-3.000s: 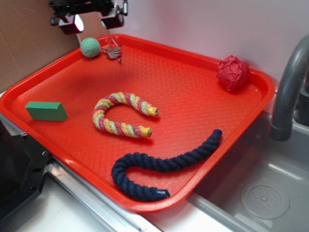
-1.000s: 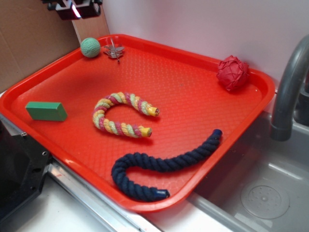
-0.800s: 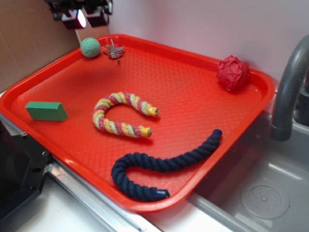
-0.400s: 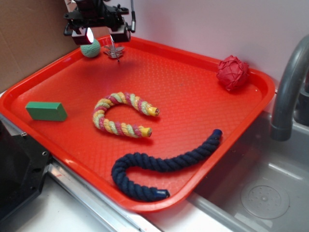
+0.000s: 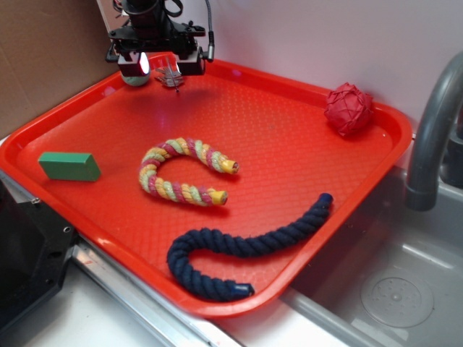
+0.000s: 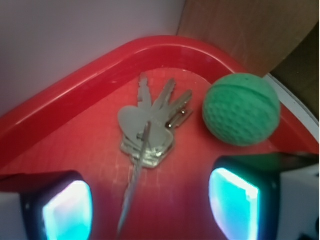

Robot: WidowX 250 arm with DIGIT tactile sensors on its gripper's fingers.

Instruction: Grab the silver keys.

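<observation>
The silver keys (image 6: 147,127) lie fanned out on the red tray (image 6: 100,75), in its far left corner. The exterior view shows the keys (image 5: 171,74) between the fingers, low over the tray (image 5: 289,144). My gripper (image 5: 162,66) hangs just above them, open. In the wrist view the gripper (image 6: 150,207) straddles the bunch's near end: one thin key points back into the gap, while the rest lies just ahead of the fingertips. The teal-green ball (image 6: 241,109) rests right of the keys, close to the right finger (image 6: 235,202). It is mostly hidden behind the gripper in the exterior view.
On the tray are a green block (image 5: 69,166), a striped rope toy (image 5: 184,173), a navy rope (image 5: 246,246) and a red knotted ball (image 5: 349,108). A cardboard wall (image 5: 43,50) stands behind the corner. A grey faucet (image 5: 434,123) and sink (image 5: 391,289) are on the right.
My gripper has come down from above the tray's back left corner and shifted right, so that it now sits low over the keys. The keys and ball have not moved.
</observation>
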